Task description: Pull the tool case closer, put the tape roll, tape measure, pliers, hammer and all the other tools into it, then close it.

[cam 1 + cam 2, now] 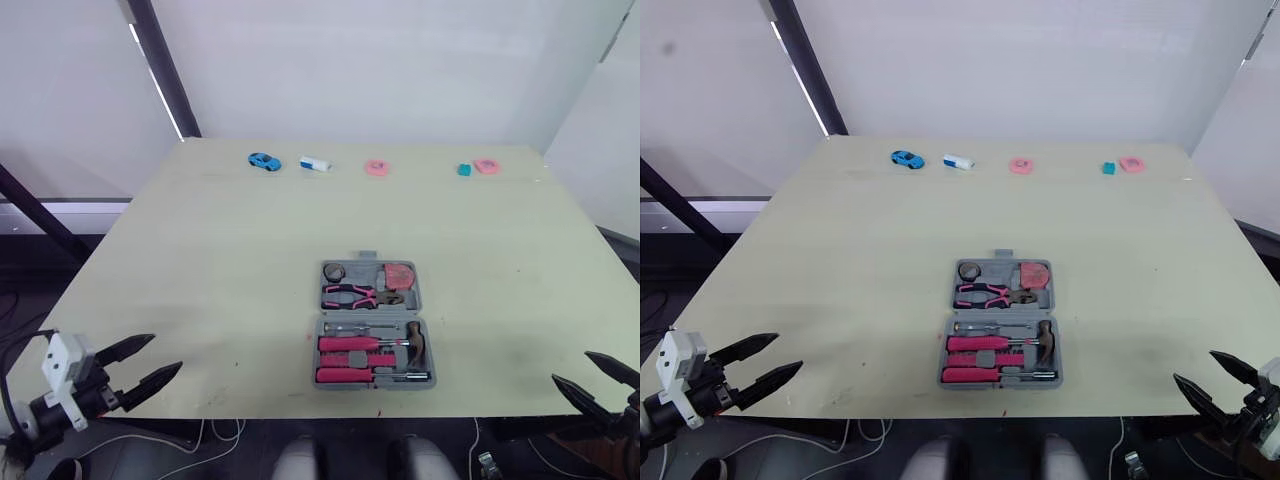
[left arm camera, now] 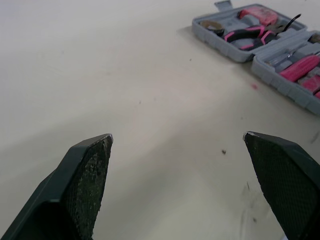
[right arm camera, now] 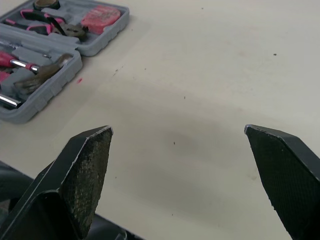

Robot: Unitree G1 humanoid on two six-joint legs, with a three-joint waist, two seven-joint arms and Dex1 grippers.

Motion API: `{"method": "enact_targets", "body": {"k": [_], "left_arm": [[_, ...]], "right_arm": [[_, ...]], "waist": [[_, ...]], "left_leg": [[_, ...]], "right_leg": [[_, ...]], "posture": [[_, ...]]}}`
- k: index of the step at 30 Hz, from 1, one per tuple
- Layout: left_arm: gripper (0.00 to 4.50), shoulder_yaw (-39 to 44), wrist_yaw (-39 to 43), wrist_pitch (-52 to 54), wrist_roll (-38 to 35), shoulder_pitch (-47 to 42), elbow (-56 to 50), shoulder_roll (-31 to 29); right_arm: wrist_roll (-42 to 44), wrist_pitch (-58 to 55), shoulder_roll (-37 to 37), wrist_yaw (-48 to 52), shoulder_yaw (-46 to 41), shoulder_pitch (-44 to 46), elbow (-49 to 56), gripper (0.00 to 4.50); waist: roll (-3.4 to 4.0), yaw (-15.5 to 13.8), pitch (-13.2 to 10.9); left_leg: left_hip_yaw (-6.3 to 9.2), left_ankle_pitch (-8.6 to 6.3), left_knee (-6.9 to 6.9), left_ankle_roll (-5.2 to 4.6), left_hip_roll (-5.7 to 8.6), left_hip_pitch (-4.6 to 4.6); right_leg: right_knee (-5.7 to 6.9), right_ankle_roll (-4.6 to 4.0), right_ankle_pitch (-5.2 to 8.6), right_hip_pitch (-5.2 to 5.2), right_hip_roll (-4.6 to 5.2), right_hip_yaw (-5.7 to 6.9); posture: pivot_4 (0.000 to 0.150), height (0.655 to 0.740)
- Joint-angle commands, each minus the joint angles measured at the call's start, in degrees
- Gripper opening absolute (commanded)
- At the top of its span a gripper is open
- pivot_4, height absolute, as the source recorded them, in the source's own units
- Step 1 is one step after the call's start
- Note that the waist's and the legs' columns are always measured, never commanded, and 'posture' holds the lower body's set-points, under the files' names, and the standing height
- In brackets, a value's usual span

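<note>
1. Since each wrist view shows bare counter (image 1: 220,250) between wide-set fingers (image 2: 92,170), I read my left tool (image 1: 166,352) and right tool (image 1: 571,366) as spread apart and holding nothing. Each hovers at the counter's near edge, one to either side.
2. I judge they wait out there because packing looks done. The tool case (image 1: 370,313) lies open between them, near the front edge and well apart from both, so only closing seems left.
3. Its far half carries the tape roll (image 1: 334,272), pliers (image 1: 350,295) and tape measure (image 1: 398,275). The near half carries the hammer (image 1: 412,340) and pink-handled screwdrivers (image 1: 350,345), each in a moulded slot.
4. The head views give me the far edge, with a blue toy car (image 1: 264,161) and small pink pieces (image 1: 376,168) that I take to be unrelated.
5. The wrist views give the case's walls at a low angle. In the left one, something thin and dark by the pliers rises above the rim and may foul the lid.
</note>
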State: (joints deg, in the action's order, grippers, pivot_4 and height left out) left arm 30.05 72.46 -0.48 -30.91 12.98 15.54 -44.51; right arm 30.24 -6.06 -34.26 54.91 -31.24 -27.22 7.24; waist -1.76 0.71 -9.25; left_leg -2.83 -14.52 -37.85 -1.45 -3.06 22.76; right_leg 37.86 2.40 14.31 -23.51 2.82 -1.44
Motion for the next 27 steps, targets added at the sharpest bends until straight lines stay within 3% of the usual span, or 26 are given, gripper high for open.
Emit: {"method": "enact_targets", "body": {"k": [1,3,4,6,7,9,12,14,15,27], "left_arm": [[4.5,-3.3,0.08,-0.03,0.65,-3.69,-3.28,0.09],[4.5,-4.97,-0.07,0.22,1.17,-5.55,-3.7,-0.03],[4.08,-7.24,0.24,0.53,1.85,-7.78,-4.03,0.06],[3.69,-10.75,0.8,1.1,3.12,-11.21,-4.15,0.1],[3.22,-12.19,1.27,1.34,3.49,-12.76,-3.93,0.28],[2.38,-14.6,2.26,1.94,3.75,-15.44,-3.18,0.62],[0.78,-18.8,3.3,0.95,6.16,-19.32,-0.82,1.41],[0.0,-21.13,3.68,0.66,7.63,-21.56,0.78,2.03],[0.0,-22.47,4.03,0.31,8.59,-22.83,1.85,2.4],[0.0,-32.64,4.25,-4.41,18.57,-35.03,16.25,7.81]], "right_arm": [[-3.62,-2.05,-2.55,-1.9,4.59,4.52,-0.25,4.45],[-4.43,-2.73,-3.14,-2.16,6.63,6.9,-0.32,4.45],[-5.28,-3.44,-3.8,-1.82,9.05,9.73,-0.68,4.5],[-6.17,-4.85,-4.52,-1.41,12.61,14.15,-1.32,3.95],[-6.85,-5.5,-4.59,-1.54,14.32,16.25,-1.78,3.68],[-8.43,-5.92,-4.21,-1.7,17.79,20.41,-3.09,2.86],[-11.24,-6.64,-3.37,-1.79,23.33,26.55,-5.84,1.24],[-12.92,-7.15,-2.93,-1.38,26.62,29.66,-7.74,0.26],[-14.23,-6.97,-2.71,-1.02,28.56,31.41,-9.13,0.05],[-22.01,-4.0,2.52,-0.91,39.34,45.03,-20.88,0.05]], "waist": [[0.0,0.0,0.0],[0.01,0.02,0.0],[0.04,-0.05,0.02],[0.06,-0.09,0.01],[0.06,-0.09,0.01],[0.05,-0.07,0.02],[0.05,-0.01,0.02],[0.06,-0.03,0.01],[0.06,-0.05,0.01],[0.06,-0.04,0.01]], "left_leg": [[-0.01,0.0,0.0,0.0,0.0,0.0],[-0.01,0.01,-0.01,0.0,0.01,0.0],[-0.02,0.0,0.0,0.0,0.01,0.0],[-0.01,0.0,0.03,0.0,0.04,0.03],[-0.02,0.01,0.01,-0.01,0.08,0.04],[-0.04,0.01,-0.01,-0.01,0.28,0.04],[-0.04,0.01,0.0,-0.01,0.33,0.08],[-0.07,0.01,0.01,-0.01,0.36,0.13],[-0.08,0.01,0.01,-0.01,0.37,0.13],[-0.01,0.01,-0.28,-0.02,0.4,0.3]], "right_leg": [[0.0,0.0,0.0,0.0,0.0,0.0],[0.01,-0.02,-0.02,0.0,-0.03,0.0],[0.01,-0.03,-0.02,0.0,-0.05,-0.02],[0.01,-0.05,-0.03,-0.01,-0.09,0.0],[0.01,-0.05,-0.04,-0.01,-0.12,0.01],[0.04,-0.04,-0.04,0.01,-0.14,0.01],[0.03,0.13,-0.14,0.0,-0.17,0.03],[0.03,0.16,-0.15,-0.01,-0.17,0.04],[0.03,0.16,-0.15,0.0,-0.19,0.06],[0.11,0.2,-0.17,0.01,-0.22,0.13]], "posture": [[0.15,0.74],[0.15,0.74],[0.15,0.74],[0.15,0.74],[0.15,0.74],[0.15,0.74],[0.15,0.74],[0.15,0.74],[0.15,0.74],[0.15,0.74]]}}
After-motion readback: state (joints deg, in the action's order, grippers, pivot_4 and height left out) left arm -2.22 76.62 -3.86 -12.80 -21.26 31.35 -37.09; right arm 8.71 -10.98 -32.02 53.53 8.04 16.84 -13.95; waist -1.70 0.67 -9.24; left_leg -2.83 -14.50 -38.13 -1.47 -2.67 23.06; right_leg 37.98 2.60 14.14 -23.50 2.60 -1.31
